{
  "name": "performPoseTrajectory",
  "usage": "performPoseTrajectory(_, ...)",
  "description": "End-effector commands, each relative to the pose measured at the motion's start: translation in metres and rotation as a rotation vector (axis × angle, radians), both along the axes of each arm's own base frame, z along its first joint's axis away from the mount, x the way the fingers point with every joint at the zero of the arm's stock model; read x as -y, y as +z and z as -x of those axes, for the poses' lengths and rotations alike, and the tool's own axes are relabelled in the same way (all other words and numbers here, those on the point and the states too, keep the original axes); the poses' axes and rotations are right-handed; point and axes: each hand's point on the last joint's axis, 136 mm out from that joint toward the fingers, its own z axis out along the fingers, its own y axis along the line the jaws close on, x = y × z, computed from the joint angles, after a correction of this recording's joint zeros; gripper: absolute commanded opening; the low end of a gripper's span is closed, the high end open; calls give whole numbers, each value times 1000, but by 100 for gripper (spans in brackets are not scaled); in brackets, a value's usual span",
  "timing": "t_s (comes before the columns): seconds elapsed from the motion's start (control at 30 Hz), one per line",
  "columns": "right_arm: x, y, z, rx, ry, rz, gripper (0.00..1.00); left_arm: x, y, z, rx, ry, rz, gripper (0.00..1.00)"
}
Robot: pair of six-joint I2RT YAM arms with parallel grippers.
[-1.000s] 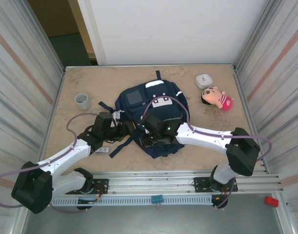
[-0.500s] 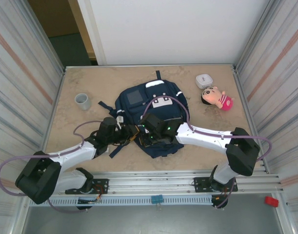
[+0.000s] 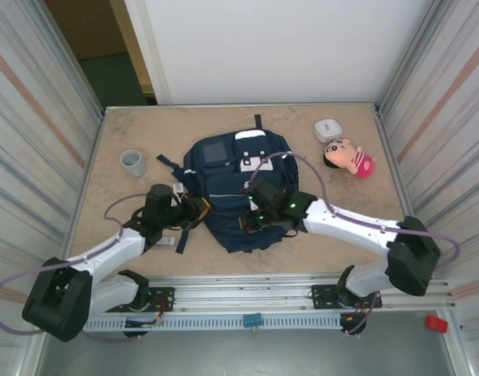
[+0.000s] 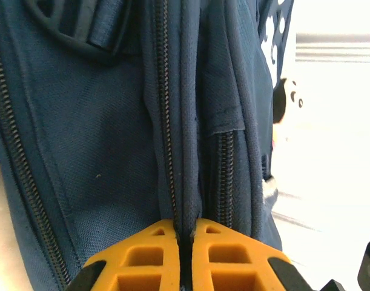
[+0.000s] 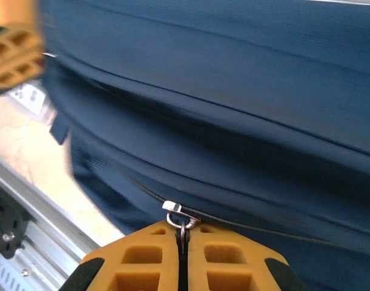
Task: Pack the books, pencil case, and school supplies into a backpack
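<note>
The navy backpack (image 3: pixel 235 184) lies flat mid-table, its dark square patch toward the far side. My left gripper (image 3: pixel 194 210) is at its left edge, shut on a ridge of navy fabric (image 4: pixel 186 182) between two zipper lines. My right gripper (image 3: pixel 251 221) is at the pack's near side, shut on a small metal zipper pull (image 5: pixel 180 213) on the backpack (image 5: pixel 233 91). The left gripper's orange fingers (image 5: pixel 12 54) show at the upper left of the right wrist view. A small clear item with a white label (image 3: pixel 167 240) lies by my left forearm. The pencil case is hidden.
A grey cup (image 3: pixel 132 162) stands at the left. A small white rounded case (image 3: pixel 328 129) and a pink-clothed doll (image 3: pixel 350 157) lie at the far right. Dark straps (image 3: pixel 170 168) trail off the pack's left side. A metal rail (image 3: pixel 255 283) runs along the near edge.
My right gripper has moved right along the pack's near side with the zipper pull. My left gripper has closed on the fabric. The backpack has shifted slightly away from me.
</note>
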Motion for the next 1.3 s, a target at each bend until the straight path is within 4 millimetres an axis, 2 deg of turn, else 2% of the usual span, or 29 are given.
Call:
performPoseTrajectory(0.0, 35, -3, 9, -33, -17, 49, 0, -28, -1, -5, 25, 6, -125, 0)
performPoseTrajectory(0.07, 39, 0, 9, -29, -19, 33, 0, -35, 2, -10, 30, 4, -132, 0)
performPoseTrajectory(0.13, 31, 3, 11, -29, 3, 1, 0, -38, 5, -15, 31, 0, -120, 1)
performPoseTrajectory(0.17, 25, 4, 12, -28, 17, -16, 0, -36, 9, -18, 38, -4, -108, 7)
performPoseTrajectory(0.23, 13, 5, 14, -23, 47, -26, 0, -30, 17, -18, 49, -19, -72, 27)
performPoseTrajectory(0.27, 9, 5, 14, -23, 55, -23, 0, -24, 22, -15, 50, -32, -45, 35)
performPoseTrajectory(0.37, 1, 4, 14, -22, 73, -14, 0, -5, 34, 3, 50, -48, 7, 50)
performPoseTrajectory(0.47, -4, 4, 14, -21, 82, -13, 0, 11, 38, 30, 48, -40, 24, 58)
performPoseTrajectory(0.6, -5, 4, 15, -20, 86, -12, 0, 20, 38, 56, 30, 2, 60, 58)
performPoseTrajectory(0.7, -7, 7, 15, -15, 90, -16, 0, 23, 40, 64, 38, 27, 74, 57)
performPoseTrajectory(0.87, -12, 9, 15, -10, 103, -24, 0, 31, 44, 59, 43, 30, 101, 55)
performPoseTrajectory(1.1, -22, 10, 15, -11, 127, -24, 0, 55, 32, 61, -6, 11, 127, 55)
performPoseTrajectory(1.27, -28, 9, 16, -15, 140, -38, 0, 58, 23, 54, -21, 40, 119, 52)
